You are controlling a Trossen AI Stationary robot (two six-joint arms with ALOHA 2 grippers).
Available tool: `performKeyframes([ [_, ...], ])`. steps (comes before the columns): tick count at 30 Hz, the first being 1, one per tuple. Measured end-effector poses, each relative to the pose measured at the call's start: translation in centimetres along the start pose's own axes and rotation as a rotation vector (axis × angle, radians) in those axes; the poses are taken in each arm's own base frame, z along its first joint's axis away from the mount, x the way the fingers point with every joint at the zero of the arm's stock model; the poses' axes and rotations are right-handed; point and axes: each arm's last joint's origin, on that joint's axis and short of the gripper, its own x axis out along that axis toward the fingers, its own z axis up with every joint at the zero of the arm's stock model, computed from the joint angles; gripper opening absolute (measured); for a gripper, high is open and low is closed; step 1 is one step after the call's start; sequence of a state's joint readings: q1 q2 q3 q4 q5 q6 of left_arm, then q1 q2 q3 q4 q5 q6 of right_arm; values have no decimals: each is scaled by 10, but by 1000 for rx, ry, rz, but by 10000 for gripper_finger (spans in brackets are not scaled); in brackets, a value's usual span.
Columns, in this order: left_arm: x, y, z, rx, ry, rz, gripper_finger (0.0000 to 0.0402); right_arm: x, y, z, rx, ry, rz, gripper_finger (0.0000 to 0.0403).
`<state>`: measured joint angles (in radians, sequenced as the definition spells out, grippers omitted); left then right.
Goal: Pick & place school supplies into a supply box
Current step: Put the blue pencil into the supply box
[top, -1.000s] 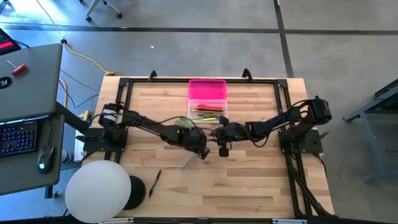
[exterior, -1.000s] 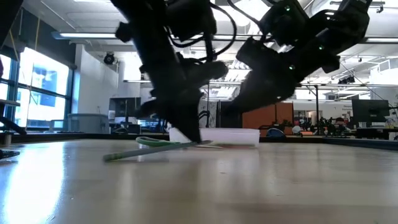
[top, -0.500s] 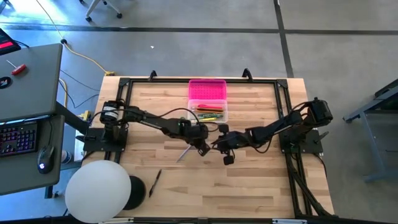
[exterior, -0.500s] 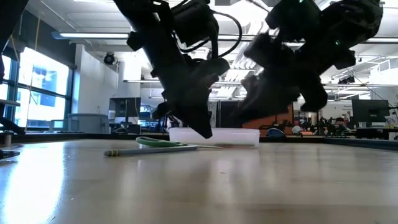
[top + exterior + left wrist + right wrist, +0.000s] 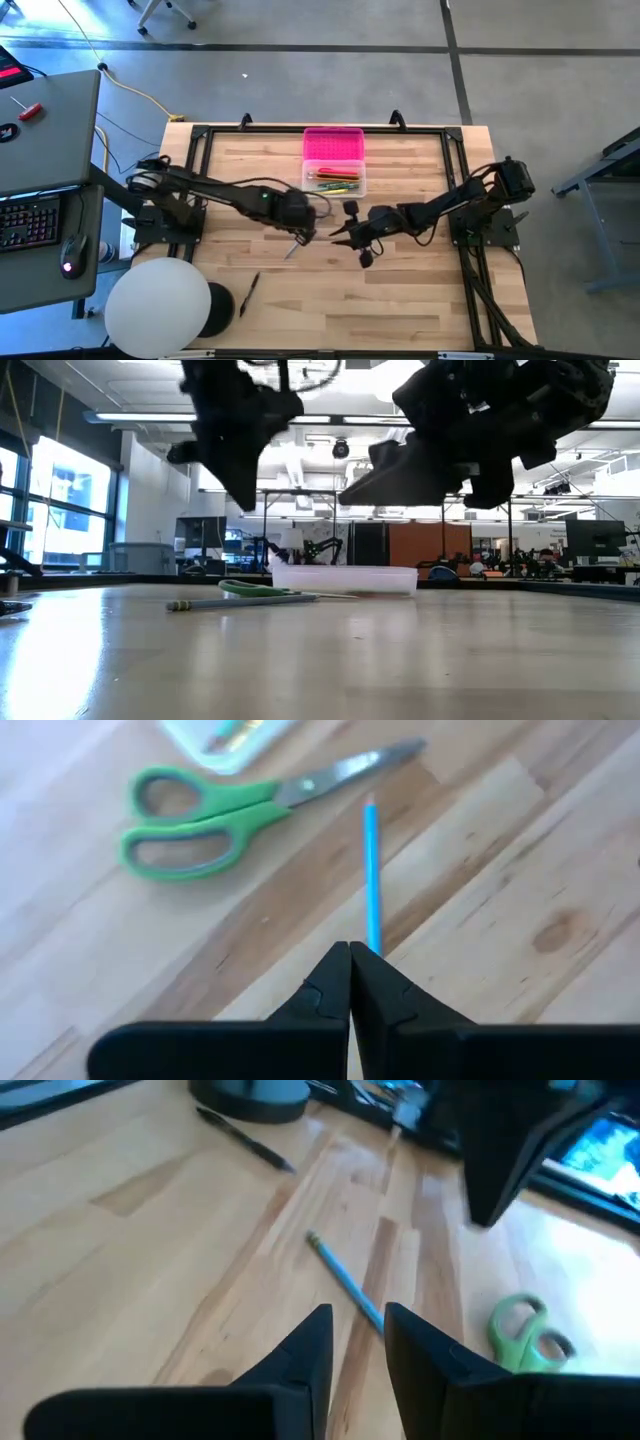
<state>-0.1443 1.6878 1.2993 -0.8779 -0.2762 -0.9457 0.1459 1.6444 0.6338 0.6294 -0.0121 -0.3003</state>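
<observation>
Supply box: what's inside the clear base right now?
In the supply box, the clear base holds several pens and pencils lying lengthwise: orange, yellow, green and red ones show. An exact count isn't readable, and anything beneath them is covered.

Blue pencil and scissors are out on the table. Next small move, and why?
Probably lower the right tool onto the blue pencil and close. Its fingers are open and the pencil lies flat on the wood just ahead of them. The left tool is shut on nothing, raised above the same pencil. The scissors near the supply box can wait.
</observation>
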Motion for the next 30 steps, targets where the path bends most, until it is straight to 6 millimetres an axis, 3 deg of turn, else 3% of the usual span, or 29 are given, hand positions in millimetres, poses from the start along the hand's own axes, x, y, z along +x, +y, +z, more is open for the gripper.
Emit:
performKeyframes([
  [6, -33, 3, -11, -33, -78, -15, 31, 8, -15, 4, 19, -89, 90, 73],
  [11, -58, 5, -14, -34, -185, -45, 37, 43, -34, 7, -12, -54, 94, 73],
  [15, -75, 4, -13, -24, -276, -60, 41, 76, -50, -5, -8, 6, 181, 73],
  [22, -84, -2, -17, 40, -292, -88, 32, 109, -78, -25, 49, -4, 331, 73],
  [30, -83, -2, -17, 53, -280, -81, 41, 128, -78, -54, -9, 13, 388, 73],
])
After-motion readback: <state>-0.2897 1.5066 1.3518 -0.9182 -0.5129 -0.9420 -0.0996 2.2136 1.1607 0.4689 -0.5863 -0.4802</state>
